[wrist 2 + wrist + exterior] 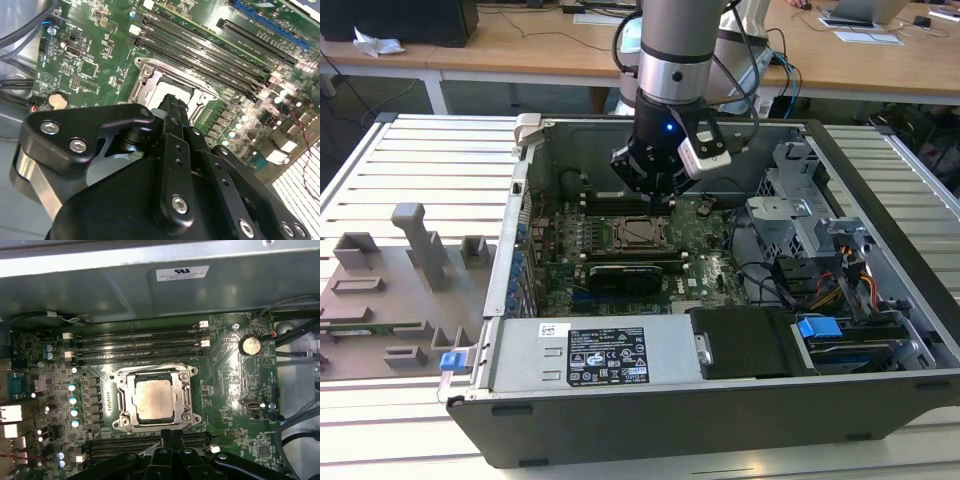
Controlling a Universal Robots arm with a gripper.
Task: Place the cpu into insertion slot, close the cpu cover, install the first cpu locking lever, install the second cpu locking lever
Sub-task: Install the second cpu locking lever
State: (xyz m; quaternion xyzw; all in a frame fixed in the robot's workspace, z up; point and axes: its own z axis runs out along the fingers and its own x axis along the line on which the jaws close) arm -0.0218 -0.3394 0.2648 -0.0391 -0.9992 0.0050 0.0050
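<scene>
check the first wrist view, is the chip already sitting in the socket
Yes, in the first wrist view the silvery chip lies flat inside the socket, with the metal cover frame around it.

The claw (pixel 660 196) hangs inside the open computer case (pixel 720 400). Just below sits the cpu (pixel 638 232), cpu cover (pixel 620 243) framing it.

End effector (pixel 172 107) hides part of the insertion slot (pixel 165 90) — levers indistinct.
</scene>
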